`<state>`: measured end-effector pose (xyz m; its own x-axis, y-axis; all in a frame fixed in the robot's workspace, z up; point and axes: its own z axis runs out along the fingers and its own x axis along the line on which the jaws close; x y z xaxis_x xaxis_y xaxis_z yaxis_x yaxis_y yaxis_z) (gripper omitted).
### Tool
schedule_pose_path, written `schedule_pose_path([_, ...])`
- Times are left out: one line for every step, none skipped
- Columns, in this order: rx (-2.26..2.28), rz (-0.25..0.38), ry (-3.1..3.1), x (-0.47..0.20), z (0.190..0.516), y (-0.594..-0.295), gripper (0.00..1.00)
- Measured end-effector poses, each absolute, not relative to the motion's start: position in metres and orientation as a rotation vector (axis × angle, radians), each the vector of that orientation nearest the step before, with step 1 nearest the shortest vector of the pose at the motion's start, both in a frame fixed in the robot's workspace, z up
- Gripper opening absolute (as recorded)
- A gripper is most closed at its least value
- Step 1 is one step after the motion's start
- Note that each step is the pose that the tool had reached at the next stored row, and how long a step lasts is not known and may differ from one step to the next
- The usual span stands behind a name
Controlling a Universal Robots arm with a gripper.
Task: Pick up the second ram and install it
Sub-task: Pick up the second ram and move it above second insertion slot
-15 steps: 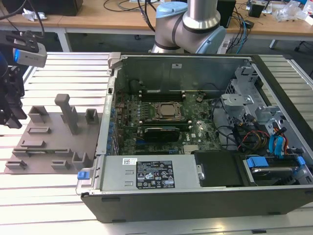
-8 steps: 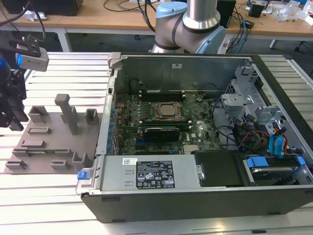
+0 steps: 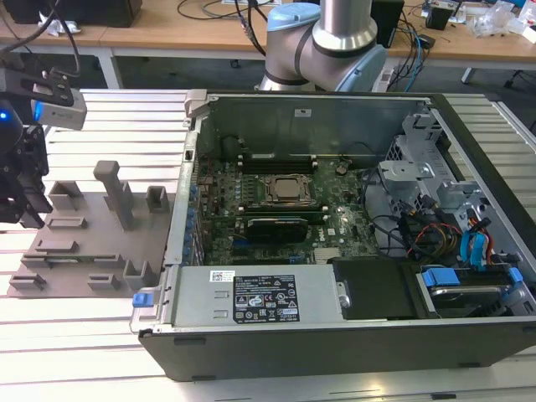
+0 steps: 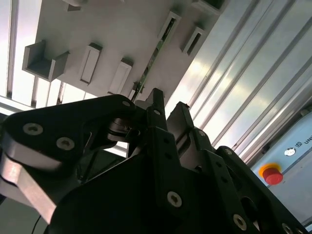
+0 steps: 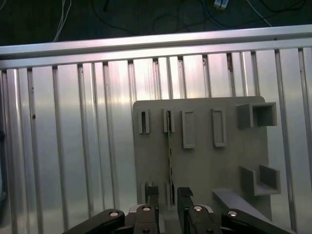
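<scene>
Fingers (image 5: 152,197) parted, still well above the ram.
In the first wrist view the ram (image 5: 170,146) stands on edge in the grey holder (image 5: 204,161), showing as a thin line. Neither finger of the gripper (image 5: 168,191) touches its near end.
</scene>
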<state>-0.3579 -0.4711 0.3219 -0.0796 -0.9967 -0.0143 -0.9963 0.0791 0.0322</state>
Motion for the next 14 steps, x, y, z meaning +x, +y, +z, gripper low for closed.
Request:
schedule_pose_path([2.124,-0.052,-2.299,-0.358,0.321,-0.471,0.3])
schedule_pose_path([2.124,-0.052,-2.299,-0.358,0.319,-0.471,0.3])
schedule_pose_path([2.123,-0.052,-2.299,-0.358,0.318,-0.471,0.3])
schedule_pose_path([2.123,-0.052,-2.299,-0.358,0.317,-0.471,0.3])
schedule_pose_path([2.124,-0.052,-2.299,-0.358,0.317,-0.471,0.3])
schedule_pose_path([2.123,-0.052,-2.299,-0.358,0.315,-0.471,0.3])
schedule_pose_path([2.123,-0.052,-2.299,-0.358,0.315,-0.471,0.3])
schedule_pose_path([2.123,-0.052,-2.299,-0.358,0.314,-0.471,0.3])
schedule_pose_path([2.124,-0.052,-2.299,-0.358,0.313,-0.471,0.3])
schedule_pose_path([2.123,-0.052,-2.299,-0.358,0.311,-0.471,0.3])
schedule_pose_path([2.124,-0.052,-2.299,-0.358,0.309,-0.471,0.3])
schedule_pose_path([2.124,-0.052,-2.299,-0.358,0.308,-0.471,0.3])
schedule_pose_path([2.124,-0.052,-2.299,-0.358,0.306,-0.471,0.3])
schedule_pose_path([2.124,-0.052,-2.299,-0.358,0.305,-0.471,0.3])
